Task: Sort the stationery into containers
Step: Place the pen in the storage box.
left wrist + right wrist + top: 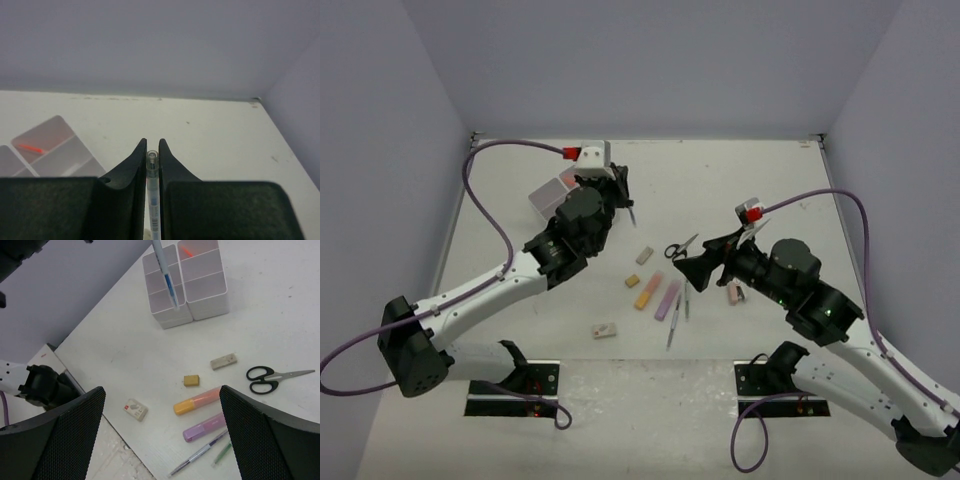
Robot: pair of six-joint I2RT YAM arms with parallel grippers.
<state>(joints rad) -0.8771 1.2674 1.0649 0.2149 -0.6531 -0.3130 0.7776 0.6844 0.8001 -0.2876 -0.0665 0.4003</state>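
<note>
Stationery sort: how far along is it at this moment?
Done: one orange item lies in the containers. In hand: the left gripper is shut on a pen. Left on the table: scissors, orange highlighter, purple highlighter, erasers, thin pens. The right gripper is open and empty.

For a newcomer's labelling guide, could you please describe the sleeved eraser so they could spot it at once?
In the top view, find the orange highlighter mid-table. Left of it and nearer the arm bases, a small white eraser lies alone. Unlike the plain beige and yellow erasers beyond the highlighter, it bears a red mark.
</note>
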